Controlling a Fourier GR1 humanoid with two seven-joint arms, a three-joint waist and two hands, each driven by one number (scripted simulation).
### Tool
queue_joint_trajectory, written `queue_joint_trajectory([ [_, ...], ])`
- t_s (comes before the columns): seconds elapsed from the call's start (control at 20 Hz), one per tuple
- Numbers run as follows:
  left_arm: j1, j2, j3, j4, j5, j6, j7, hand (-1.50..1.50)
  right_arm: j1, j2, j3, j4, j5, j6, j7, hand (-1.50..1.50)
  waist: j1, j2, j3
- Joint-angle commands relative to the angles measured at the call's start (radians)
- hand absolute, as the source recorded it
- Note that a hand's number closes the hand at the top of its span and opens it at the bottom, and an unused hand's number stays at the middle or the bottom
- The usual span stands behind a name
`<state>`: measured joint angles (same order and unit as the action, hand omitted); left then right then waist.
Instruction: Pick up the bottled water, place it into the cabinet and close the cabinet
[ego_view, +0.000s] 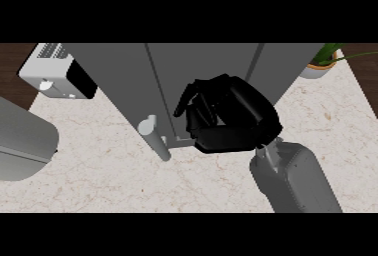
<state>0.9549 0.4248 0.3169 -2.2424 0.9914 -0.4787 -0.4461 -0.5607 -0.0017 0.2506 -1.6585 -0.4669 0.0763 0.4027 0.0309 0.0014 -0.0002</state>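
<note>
1. Surface (96, 150) of pale marble fills most of the view, running from the near edge to the dark floor beyond.
2. Cabinet (125, 85), grey and tall, stands at the middle far side; its door (111, 95) with a pale handle (153, 137) swings out toward the near left, so it is not yet shut.
3. Grey rounded object (22, 142) lies at the left edge; what it is cannot be told.
4. Right hand (229, 120), black on a grey forearm, is raised in front of the cabinet's opening, its fingers (193, 102) curled inward. Whether they clamp anything is hidden.
5. White appliance (55, 72) sits at the far left, and a potted plant (325, 62) at the far right.
6. Bottled water shows nowhere; it may be inside the curled fingers or already in the cabinet, and I cannot tell which. By judgement such a bottle is light, smooth and somewhat slippery, with thin walls that give, so it is best taken round the middle of its body.
7. Left hand is out of view.
</note>
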Motion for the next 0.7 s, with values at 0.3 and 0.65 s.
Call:
queue_joint_trajectory([
  [0.3, 0.060, -0.066, 0.073, -0.009, 0.050, -0.104, 0.069, -1.50, -0.229, -0.020, -0.131, 0.361, -0.024, 0.163, -0.083, 1.50, 0.000, 0.002, 0.000],
  [0.65, -0.001, -0.025, 0.128, 0.030, 0.107, -0.106, 0.104, -1.50, -0.329, -0.028, -0.171, 0.473, -0.026, 0.202, -0.080, 1.50, 0.006, 0.006, 0.000],
])
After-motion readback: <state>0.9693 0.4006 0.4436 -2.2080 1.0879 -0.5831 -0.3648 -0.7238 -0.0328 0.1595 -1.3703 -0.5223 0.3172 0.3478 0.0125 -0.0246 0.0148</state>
